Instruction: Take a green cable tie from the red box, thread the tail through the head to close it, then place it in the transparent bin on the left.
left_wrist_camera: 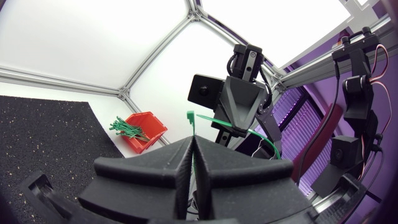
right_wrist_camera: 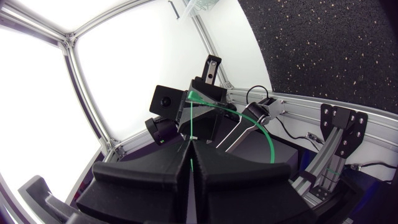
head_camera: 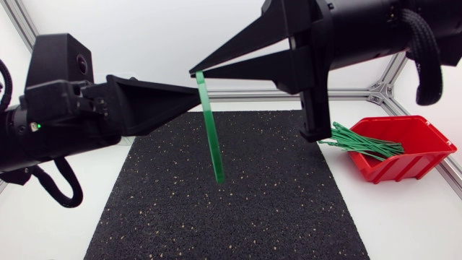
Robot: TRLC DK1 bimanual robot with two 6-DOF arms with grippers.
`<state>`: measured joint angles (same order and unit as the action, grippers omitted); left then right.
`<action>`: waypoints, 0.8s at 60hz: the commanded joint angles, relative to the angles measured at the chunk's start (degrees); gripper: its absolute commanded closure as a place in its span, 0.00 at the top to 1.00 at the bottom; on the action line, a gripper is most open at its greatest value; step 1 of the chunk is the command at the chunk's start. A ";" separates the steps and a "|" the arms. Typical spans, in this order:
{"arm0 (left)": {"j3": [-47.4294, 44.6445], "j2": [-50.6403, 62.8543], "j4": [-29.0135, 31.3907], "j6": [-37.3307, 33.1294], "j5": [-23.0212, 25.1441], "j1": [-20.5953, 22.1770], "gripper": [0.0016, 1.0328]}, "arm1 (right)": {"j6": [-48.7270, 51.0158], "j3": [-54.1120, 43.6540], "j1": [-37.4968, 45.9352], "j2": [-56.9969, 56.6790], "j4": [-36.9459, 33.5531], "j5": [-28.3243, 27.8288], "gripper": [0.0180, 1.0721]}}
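Observation:
A green cable tie [head_camera: 213, 137] hangs in the air above the black mat [head_camera: 238, 209], its upper end level with both grippers' tips. My left gripper [head_camera: 198, 95] comes in from the left and is shut on the tie just under its top. My right gripper [head_camera: 193, 72] comes in from the upper right, shut on the tie's top end. In the left wrist view the tie [left_wrist_camera: 193, 121] rises from between my left gripper's [left_wrist_camera: 194, 142] fingers. In the right wrist view the tie [right_wrist_camera: 192, 124] runs up out of my right gripper [right_wrist_camera: 189, 146] and curves away in an arc. The transparent bin shows in part at the top edge of the right wrist view.
The red box [head_camera: 422, 141] stands on the white table at the right, beside the mat, with several green cable ties [head_camera: 361, 141] sticking out over its left rim. It also shows in the left wrist view as the red box [left_wrist_camera: 149, 127]. Aluminium frame bars [head_camera: 253, 94] run along the table's far edge.

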<state>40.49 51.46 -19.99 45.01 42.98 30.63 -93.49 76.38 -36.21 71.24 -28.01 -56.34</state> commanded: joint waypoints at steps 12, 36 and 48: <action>-0.94 -0.84 -0.31 -0.10 -0.09 0.74 0.03 | -2.48 -1.58 0.35 -0.05 1.20 0.00 0.05; -0.94 -1.36 -0.14 -0.19 -0.09 1.01 0.03 | -2.66 -2.29 0.08 1.44 1.99 0.00 0.05; -0.94 -1.80 0.30 -0.89 -0.18 1.45 0.03 | -3.71 -2.29 0.17 3.82 2.52 -0.62 0.05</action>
<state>40.47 50.96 -19.11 44.99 42.50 31.27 -94.76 75.48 -36.21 72.86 -26.20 -56.86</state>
